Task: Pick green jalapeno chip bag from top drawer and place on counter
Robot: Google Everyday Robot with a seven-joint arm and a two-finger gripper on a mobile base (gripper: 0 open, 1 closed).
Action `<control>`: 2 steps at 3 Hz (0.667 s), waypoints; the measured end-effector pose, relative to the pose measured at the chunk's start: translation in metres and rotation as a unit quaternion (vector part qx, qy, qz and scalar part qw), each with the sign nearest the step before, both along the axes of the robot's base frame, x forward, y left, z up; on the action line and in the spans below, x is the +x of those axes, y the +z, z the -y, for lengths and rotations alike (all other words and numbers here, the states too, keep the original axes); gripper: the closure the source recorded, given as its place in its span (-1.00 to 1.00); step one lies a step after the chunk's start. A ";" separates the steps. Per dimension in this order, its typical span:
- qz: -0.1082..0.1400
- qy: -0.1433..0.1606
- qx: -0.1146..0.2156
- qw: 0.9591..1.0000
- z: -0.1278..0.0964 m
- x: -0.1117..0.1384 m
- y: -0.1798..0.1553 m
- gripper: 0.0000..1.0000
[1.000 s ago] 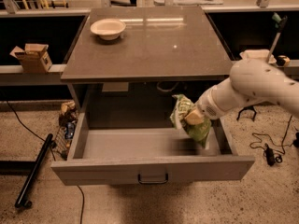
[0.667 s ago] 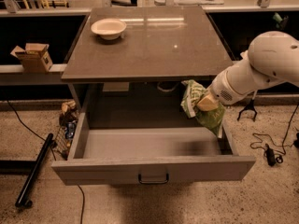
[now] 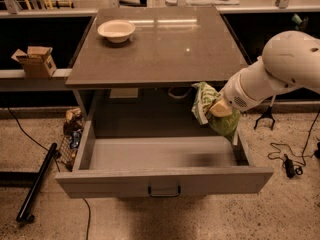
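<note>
The green jalapeno chip bag (image 3: 212,110) hangs in my gripper (image 3: 219,108), lifted above the right end of the open top drawer (image 3: 165,156), just below the counter's front edge. The gripper is shut on the bag, with the white arm (image 3: 272,74) coming in from the right. The drawer is pulled out, with grey walls and a small dark pull handle (image 3: 164,191) at front centre; its floor is bare. The glossy grey-brown counter (image 3: 165,44) lies above and behind the bag.
A white bowl (image 3: 116,30) sits at the counter's back left. A cardboard box (image 3: 35,61) rests on the pale left shelf. A black pole (image 3: 37,181) and cables lie on the floor left; cables and a stand lie at the right.
The gripper has lifted the bag up out of the drawer's right end and slightly to the right, up towards the counter's front edge. The drawer stays open.
</note>
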State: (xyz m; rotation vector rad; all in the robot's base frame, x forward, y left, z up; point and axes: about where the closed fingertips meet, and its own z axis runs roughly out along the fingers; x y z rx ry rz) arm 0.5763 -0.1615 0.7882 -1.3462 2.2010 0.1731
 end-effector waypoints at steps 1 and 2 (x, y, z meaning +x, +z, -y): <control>0.070 -0.018 -0.033 0.997 0.041 -0.025 0.078 1.00; 0.125 -0.039 -0.045 0.990 0.127 -0.077 0.187 1.00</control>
